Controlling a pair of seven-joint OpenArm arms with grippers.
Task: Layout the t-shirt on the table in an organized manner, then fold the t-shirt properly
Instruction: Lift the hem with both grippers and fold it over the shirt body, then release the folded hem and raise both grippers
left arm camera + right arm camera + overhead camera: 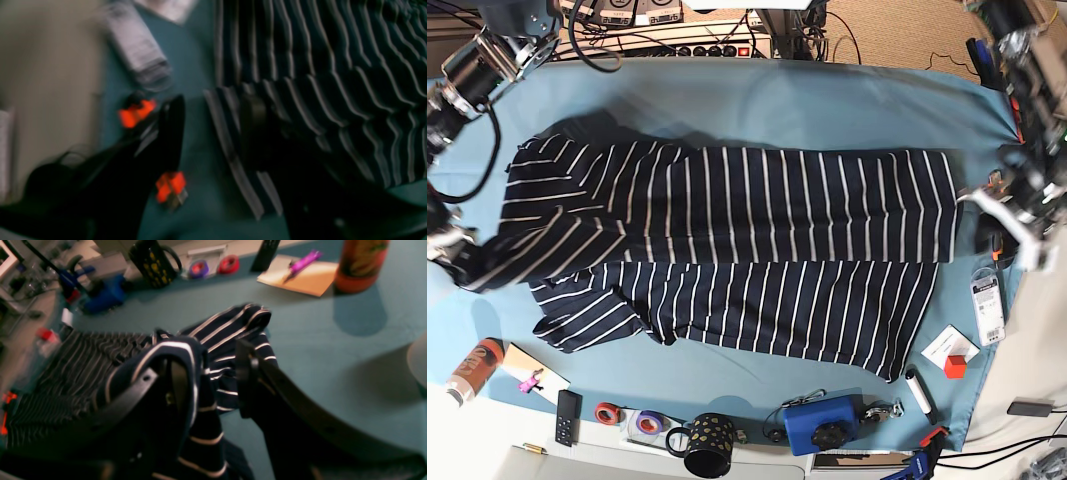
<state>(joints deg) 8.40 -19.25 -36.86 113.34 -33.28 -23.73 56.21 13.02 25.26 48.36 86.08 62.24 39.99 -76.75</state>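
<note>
With the dark navy white-striped cloth t-shirt (pixel 213 350) draped over one finger of the part-open right jaws (pixel 206 373), we see it spread on the teal cloth counter (pixel 757 100); left jaws (pixel 213 133) look apart, hem against one.

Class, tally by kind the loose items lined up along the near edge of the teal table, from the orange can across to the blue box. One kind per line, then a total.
Orange can: 1
Notepad: 1
Pink-purple item: 1
Black remote: 1
Tape rolls, red and purple: 2
Black mug: 1
Blue box: 1
Total: 8
</note>
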